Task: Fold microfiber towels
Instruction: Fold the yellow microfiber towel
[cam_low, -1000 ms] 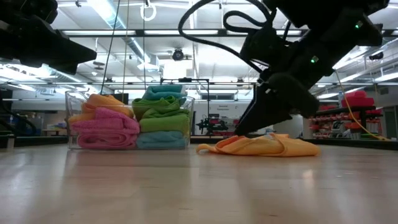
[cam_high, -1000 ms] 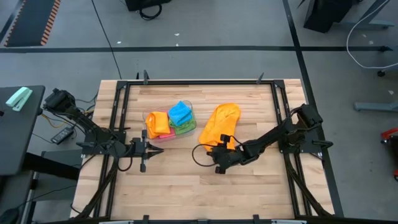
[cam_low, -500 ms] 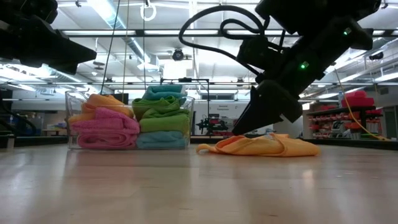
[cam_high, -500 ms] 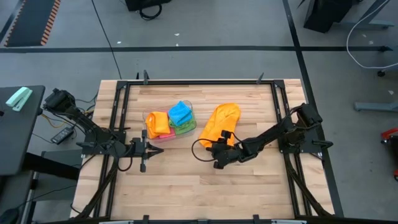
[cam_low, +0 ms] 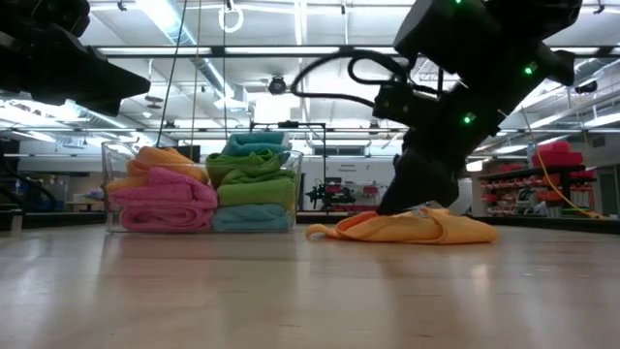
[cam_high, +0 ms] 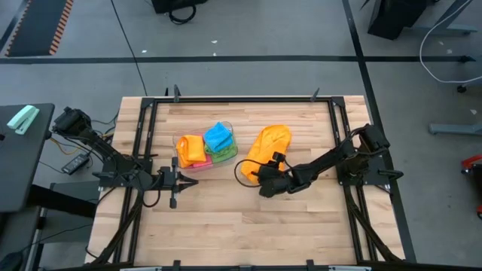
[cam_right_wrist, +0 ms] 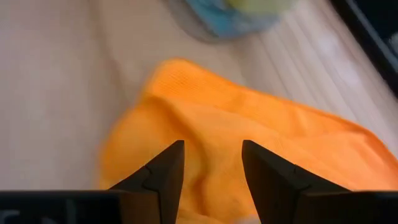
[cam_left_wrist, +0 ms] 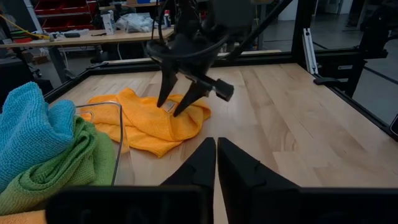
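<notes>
A robotics workshop or lab: strip lights [cam_low: 174, 24] on an open ceiling, workbenches [cam_left_wrist: 81, 40] with red parts bins [cam_left_wrist: 59, 7], grey floor [cam_high: 248, 71], black-framed wooden desk [cam_high: 211, 226] bearing mounted arms.

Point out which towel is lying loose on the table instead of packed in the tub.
The orange towel spread flat on the wood, under the open right gripper. The pink, green, blue and other orange ones sit folded in the clear tub.
</notes>
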{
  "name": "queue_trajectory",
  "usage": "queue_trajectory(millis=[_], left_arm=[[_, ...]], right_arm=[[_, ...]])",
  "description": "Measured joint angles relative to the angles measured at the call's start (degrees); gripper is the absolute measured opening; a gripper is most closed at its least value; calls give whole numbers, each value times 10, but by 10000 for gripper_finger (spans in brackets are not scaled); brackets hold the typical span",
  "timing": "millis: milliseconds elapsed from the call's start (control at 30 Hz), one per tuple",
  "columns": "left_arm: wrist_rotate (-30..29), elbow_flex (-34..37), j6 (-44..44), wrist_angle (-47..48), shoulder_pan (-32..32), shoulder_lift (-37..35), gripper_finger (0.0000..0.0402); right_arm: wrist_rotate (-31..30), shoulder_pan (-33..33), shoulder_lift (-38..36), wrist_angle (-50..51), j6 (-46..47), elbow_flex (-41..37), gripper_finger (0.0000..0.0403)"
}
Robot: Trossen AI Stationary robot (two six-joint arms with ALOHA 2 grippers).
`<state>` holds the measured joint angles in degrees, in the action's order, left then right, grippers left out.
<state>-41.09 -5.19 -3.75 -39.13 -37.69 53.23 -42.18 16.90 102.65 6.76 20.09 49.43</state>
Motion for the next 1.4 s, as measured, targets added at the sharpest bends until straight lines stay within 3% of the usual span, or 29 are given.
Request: queue_trajectory(millis=[300,867,1200,1400], left_arm=[[0,0,0,0,0,0,33],[0,0,0,0,0,0,29],[0,0,0,0,0,0,30],[0,0,0,1,0,0,23]], right_arm=[[-9,-12,0,49,54,0,170],[-8,-10,0,49,54,0,170],[-6,14,0,-50,-58,0,170],[-6,-3,30,-54,-71,-4,170]])
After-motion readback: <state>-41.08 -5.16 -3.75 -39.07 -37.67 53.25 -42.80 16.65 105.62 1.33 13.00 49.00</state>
